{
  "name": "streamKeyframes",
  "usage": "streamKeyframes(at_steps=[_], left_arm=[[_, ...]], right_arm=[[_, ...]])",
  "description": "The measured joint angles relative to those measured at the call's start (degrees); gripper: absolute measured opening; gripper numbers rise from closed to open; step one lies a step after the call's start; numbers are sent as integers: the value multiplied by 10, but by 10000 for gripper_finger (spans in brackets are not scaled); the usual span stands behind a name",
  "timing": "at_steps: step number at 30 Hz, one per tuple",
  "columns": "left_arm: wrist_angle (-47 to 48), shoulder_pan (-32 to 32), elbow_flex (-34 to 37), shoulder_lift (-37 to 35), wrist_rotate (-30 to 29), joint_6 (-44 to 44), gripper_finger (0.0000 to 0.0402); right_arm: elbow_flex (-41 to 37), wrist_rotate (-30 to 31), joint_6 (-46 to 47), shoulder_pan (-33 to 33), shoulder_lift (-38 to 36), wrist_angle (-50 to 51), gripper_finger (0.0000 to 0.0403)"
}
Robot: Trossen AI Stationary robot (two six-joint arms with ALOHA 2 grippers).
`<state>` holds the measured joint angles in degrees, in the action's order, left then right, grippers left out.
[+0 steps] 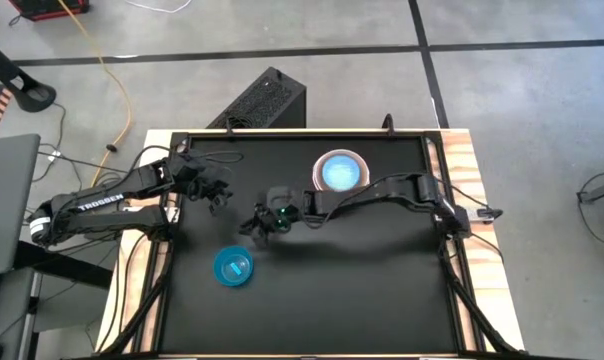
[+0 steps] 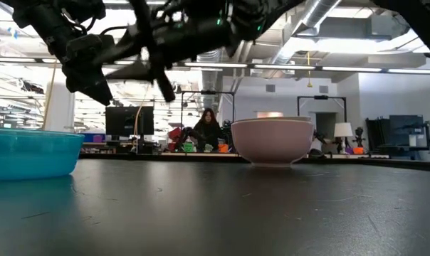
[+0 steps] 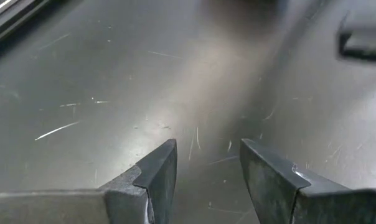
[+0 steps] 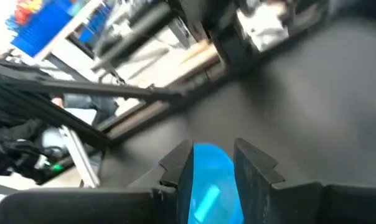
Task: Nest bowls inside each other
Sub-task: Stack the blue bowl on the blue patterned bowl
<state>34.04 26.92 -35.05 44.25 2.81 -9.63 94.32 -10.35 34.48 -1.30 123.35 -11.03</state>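
Note:
A stack of bowls rests on its base at the table's far right-centre; the outer bowl is pink, with a white rim and a bright blue bowl inside. Another blue bowl sits alone on the mat near the left. My right gripper reaches across from the right and hovers open above the mat, between the stack and the lone bowl. That bowl's blue shows through the gap between its fingers. My left gripper hangs open over bare mat at the far left.
The black mat lies bare toward the near right. Wooden rails run along the table's sides. A black box stands behind the far edge. A person sits in the room beyond the table.

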Motion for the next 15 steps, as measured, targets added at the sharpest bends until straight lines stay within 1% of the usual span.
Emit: streamKeyframes(at_steps=[4, 8, 12, 15], left_arm=[[0, 0, 0, 0, 5, 0, 164], [0, 0, 0, 0, 10, -1, 164], [0, 0, 0, 0, 10, -11, 164], [0, 0, 0, 0, 10, -23, 164]], right_arm=[[-1, -1, 31, -3, 20, 7, 123], [-1, 0, 34, -10, 26, 11, 139], [0, 22, 21, -17, 26, 57, 159], [-1, 25, 41, -18, 26, 92, 173]])
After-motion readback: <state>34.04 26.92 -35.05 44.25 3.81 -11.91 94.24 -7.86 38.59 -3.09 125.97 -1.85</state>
